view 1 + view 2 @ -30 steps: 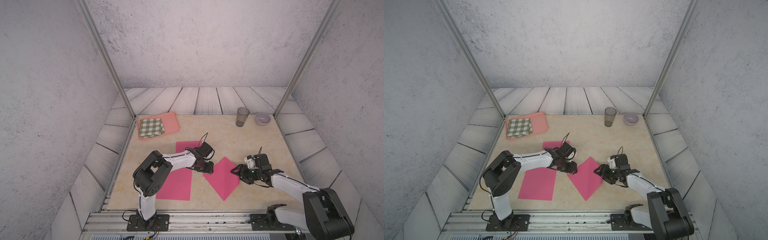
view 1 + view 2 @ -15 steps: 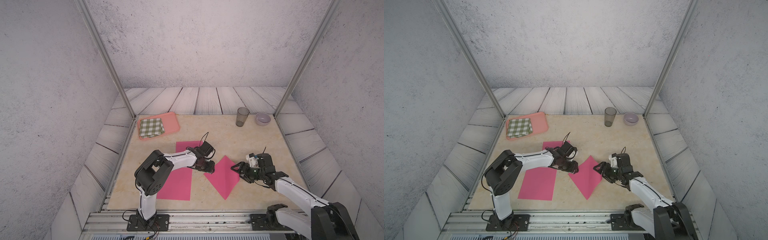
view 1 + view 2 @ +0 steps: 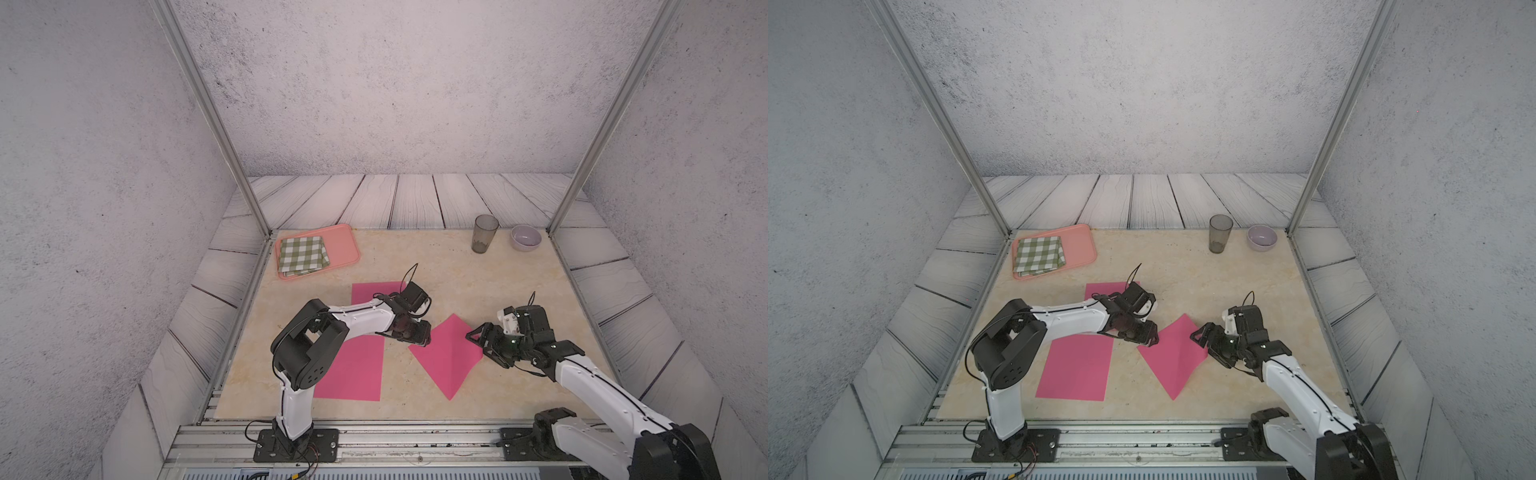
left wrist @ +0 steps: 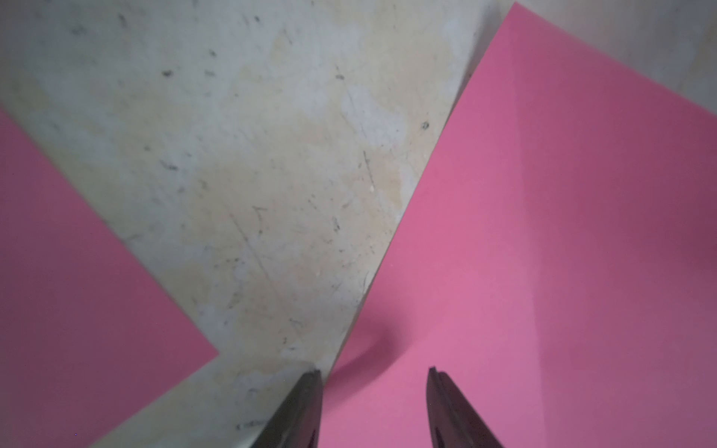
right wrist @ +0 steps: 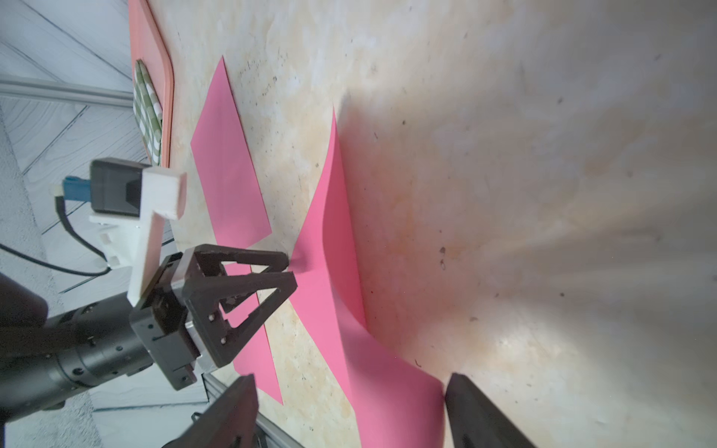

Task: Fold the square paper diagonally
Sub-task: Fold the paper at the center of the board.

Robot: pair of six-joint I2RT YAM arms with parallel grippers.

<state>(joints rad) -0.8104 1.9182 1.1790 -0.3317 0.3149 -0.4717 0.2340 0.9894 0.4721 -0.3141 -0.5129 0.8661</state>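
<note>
Bench (image 3: 457, 270): beige, mottled.
Square paper (image 3: 446, 357): just beside long pink sheet (image 3: 353, 370).
Left fingers (image 4: 298, 411): apart, at corner nearest sheet.
Right fingers (image 5: 477, 415): apart, astride corner farthest from sheet.

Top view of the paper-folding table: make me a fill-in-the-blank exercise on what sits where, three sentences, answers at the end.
1. The green checked cloth lies on the orange ____.
2. The grey tumbler stands next to the lilac ____.
3. The left gripper and the right gripper each sit at a ____ of the square paper.

Missing words: tray; bowl; corner.
</note>
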